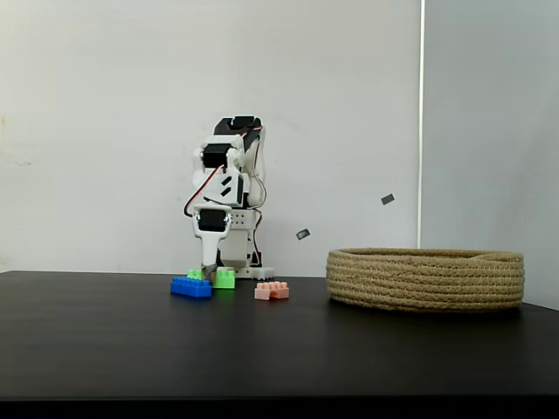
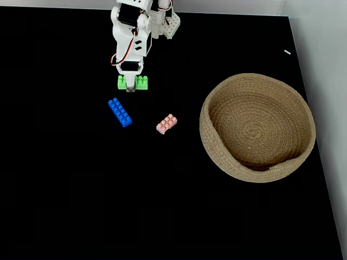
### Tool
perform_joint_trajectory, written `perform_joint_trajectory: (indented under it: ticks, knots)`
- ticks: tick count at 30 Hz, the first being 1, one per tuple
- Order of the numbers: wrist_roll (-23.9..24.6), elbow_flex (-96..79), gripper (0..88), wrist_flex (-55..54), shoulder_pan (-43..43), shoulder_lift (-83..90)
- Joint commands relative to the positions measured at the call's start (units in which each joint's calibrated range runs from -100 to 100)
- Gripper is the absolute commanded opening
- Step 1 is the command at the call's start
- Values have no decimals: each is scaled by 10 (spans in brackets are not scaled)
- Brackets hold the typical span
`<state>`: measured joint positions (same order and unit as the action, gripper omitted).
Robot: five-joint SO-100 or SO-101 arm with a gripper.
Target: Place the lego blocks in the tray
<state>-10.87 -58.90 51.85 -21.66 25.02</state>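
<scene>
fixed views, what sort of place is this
Probably a home or hobby tabletop robot setup: a matte black table against a bare white wall, with a small white robot arm on it.

Plain white wall (image 1: 105, 131) behind, evenly lit. Vertical seam (image 1: 421, 122) toward the right of it, two small dark marks (image 1: 388, 199) nearby. Matte black table (image 1: 279, 349) across the near ground.

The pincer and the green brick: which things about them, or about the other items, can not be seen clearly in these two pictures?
- Pincer: in the top-down fixed view the arm hides its fingers, so open or shut is unclear; in the side fixed view they are too small.
- Green brick: its middle is covered by the pincer; whether it is gripped cannot be told.
- Basket: in the side view its wall hides the inside.
- Pink brick: the arch notch is unclear in the top-down view.
</scene>
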Motion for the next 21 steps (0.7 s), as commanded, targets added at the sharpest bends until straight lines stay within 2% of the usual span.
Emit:
perform_joint_trajectory:
  ticks: [1,10,17,21]
  knots:
    - [4,34,1,0,22,29]
    - [124,319,1,156,146,93]
    - [221,447,1,133,277,-13]
    - [246,468,1,113,355,-55]
